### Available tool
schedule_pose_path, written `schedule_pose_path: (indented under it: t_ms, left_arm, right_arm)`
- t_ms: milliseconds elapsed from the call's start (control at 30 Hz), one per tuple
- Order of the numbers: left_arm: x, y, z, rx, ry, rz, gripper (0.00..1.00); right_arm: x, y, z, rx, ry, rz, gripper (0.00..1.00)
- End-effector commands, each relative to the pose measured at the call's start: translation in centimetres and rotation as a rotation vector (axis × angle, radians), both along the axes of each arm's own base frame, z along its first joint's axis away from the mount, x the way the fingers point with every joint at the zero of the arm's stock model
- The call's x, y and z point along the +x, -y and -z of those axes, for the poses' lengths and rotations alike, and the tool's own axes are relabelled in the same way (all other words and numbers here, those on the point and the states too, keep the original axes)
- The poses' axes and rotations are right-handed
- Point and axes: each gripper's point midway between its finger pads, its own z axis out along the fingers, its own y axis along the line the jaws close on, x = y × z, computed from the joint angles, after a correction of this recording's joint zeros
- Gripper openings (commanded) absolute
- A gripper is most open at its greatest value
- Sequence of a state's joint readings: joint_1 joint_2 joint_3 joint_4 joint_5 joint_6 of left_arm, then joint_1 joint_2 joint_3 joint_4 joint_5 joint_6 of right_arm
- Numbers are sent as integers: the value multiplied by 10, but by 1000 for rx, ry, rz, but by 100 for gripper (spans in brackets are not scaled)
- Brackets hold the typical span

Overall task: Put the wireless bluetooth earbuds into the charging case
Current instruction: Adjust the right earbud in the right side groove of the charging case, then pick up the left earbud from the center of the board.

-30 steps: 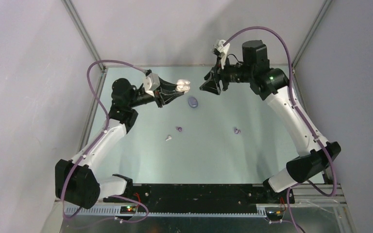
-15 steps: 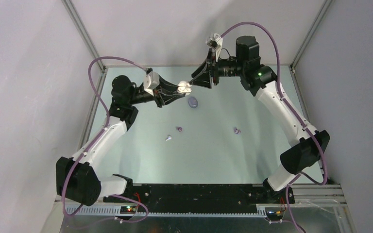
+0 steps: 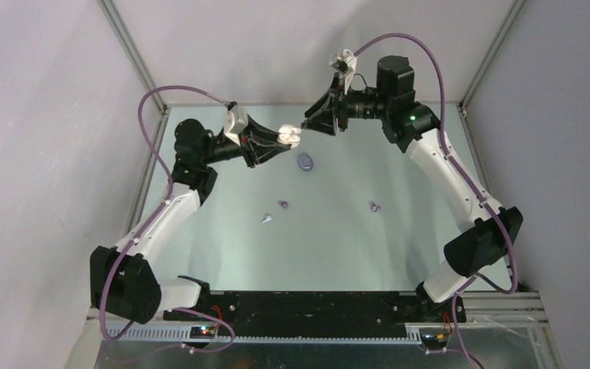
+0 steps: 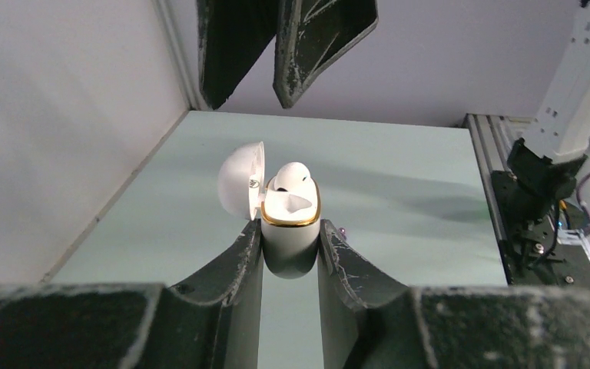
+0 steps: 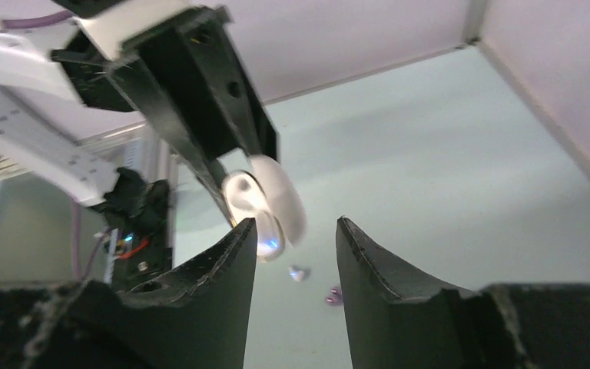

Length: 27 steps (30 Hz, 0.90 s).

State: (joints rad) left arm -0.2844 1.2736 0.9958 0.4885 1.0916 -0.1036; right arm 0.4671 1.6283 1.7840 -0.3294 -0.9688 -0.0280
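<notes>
My left gripper [image 4: 290, 237] is shut on a white charging case [image 4: 290, 227] with a gold rim, held above the table. Its lid [image 4: 240, 179] stands open, and one white earbud [image 4: 293, 175] sits in it, sticking up. My right gripper [image 3: 307, 123] hovers just beyond the case [image 3: 287, 136], open, with nothing between its fingers [image 5: 240, 244]. On the table lie a white earbud [image 3: 266, 219] and two purple earbuds [image 3: 283, 204] [image 3: 374, 206]. The right wrist view shows the case [image 5: 270, 201] blurred just past my fingertips.
A small purple case [image 3: 304, 161] lies shut on the table below the two grippers. Grey walls and metal posts [image 3: 134, 61] close in the table at the back and sides. A black rail [image 3: 315, 304] holding the arm bases runs along the near edge.
My right gripper has moved slightly closer to the held case, and its jaws have narrowed somewhat. The left gripper has shifted slightly, still holding the case.
</notes>
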Motion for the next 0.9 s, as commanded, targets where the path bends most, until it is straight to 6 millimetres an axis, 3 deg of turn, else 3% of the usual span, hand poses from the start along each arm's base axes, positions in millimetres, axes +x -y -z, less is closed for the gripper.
schedule_pose_path:
  t_ms: [0, 100, 167, 233, 267, 367, 433, 500, 633, 867]
  left_arm:
    - [9, -19, -29, -100, -18, -113, 0]
    - [24, -38, -34, -158, -60, -254, 0]
    - [38, -60, -40, -213, -98, -378, 0]
    - [45, -78, -47, -259, -121, -472, 0]
    - [43, -84, -53, -275, -113, -500, 0]
    - [48, -108, -56, -308, -131, -628, 0]
    - [47, -119, -56, -316, -149, -699, 0]
    - [41, -130, -61, -336, -153, -763, 0]
    - [35, -148, -56, -358, -175, -870, 0]
    - [27, -165, -31, -326, -222, -977, 0]
  right_arm:
    - [34, 29, -16, 37, 102, 211, 44]
    - [56, 36, 21, -47, 28, 359, 37]
    - [57, 30, 56, -110, -92, 388, 32]
    - [46, 19, 108, -215, -151, 354, 29]
    - [34, 8, 124, -257, -159, 313, 29]
    - [24, -10, 188, -432, -221, 295, 25]
    - [18, -22, 213, -492, -331, 334, 23]
    - [5, -44, 226, -531, -415, 329, 25]
    - [-10, -60, 267, -677, -593, 314, 31]
    - [-33, -94, 309, -740, -883, 309, 33]
